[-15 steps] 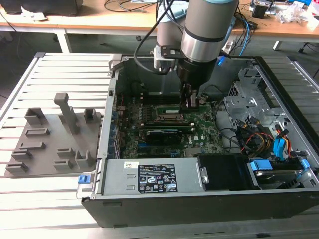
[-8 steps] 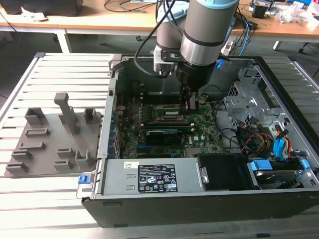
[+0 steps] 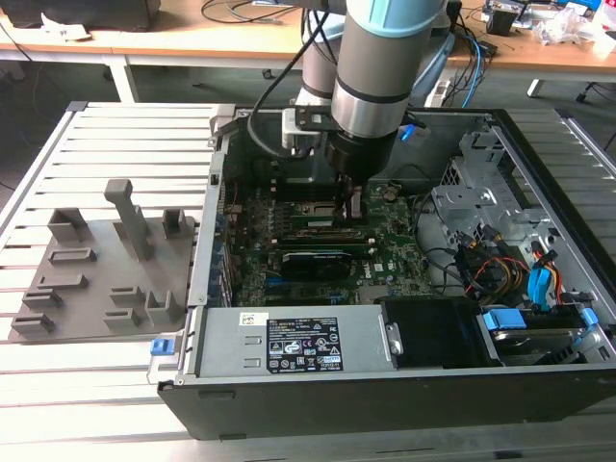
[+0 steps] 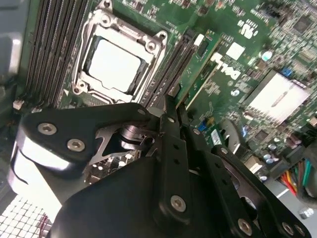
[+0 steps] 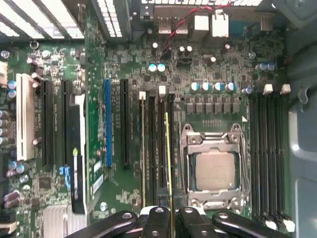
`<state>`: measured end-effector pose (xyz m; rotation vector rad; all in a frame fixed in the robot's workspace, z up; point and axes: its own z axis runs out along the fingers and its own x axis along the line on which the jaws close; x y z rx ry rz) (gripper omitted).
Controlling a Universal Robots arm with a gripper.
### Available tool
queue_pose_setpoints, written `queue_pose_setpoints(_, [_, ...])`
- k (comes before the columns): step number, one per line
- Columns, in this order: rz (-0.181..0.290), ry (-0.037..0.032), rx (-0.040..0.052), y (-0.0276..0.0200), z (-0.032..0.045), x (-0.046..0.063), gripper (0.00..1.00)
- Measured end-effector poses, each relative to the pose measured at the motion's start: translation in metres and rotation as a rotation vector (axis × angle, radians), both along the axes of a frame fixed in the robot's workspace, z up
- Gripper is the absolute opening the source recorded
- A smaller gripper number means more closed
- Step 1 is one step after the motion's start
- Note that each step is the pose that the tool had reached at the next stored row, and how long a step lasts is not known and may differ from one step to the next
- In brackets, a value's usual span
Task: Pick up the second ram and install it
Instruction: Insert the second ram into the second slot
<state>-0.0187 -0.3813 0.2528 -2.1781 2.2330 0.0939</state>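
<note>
**Second ram held on edge over its slot**

The second ram (image 5: 167, 163) stands edge-down, clamped in the claw (image 5: 171, 218), so its contacts line up with a memory slot beside the CPU socket (image 5: 213, 171) on the motherboard (image 3: 385, 252), next to a stick already seated (image 5: 143, 148).

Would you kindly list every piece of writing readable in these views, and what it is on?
White brand logo on the motherboard: a maker's mark, not quoted.
Black label and white sticker on the metal cover: too small to read.
The second ram in the claw: edge-on, no print to read.
</note>
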Motion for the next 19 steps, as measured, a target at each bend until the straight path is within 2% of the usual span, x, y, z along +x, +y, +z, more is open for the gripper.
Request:
queue_pose_setpoints(2, [0.0,0.0,-0.0001,0.0,-0.0031,-0.012,0.14])
queue_pose_setpoints(5, [0.0,0.0,-0.0001,0.0,-0.0066,-0.016,0.14])
queue_pose_setpoints(7, [0.0,0.0,0.0,0.0,-0.01,-0.017,0.14])
queue_pose_setpoints(8, [0.0,0.0,0.0,0.0,-0.0143,-0.018,0.14])
queue_pose_setpoints(12, [-0.002,0.0,-0.0032,-0.0002,-0.0203,-0.019,0.14])
queue_pose_setpoints(14, [-0.002,0.0001,-0.0133,-0.0002,-0.022,-0.019,0.14])
queue_pose_setpoints(15, [-0.002,0.0,-0.0212,-0.0002,-0.0226,-0.018,0.14])
queue_pose_setpoints(16, [-0.002,0.0,-0.0244,0.0003,-0.0229,-0.016,0.14])
queue_pose_setpoints(17, [-0.002,0.0,-0.0245,0.0007,-0.023,-0.015,0.14])
queue_pose_setpoints(19, [-0.002,-0.0001,-0.0178,0.0016,-0.0231,-0.014,0.14])
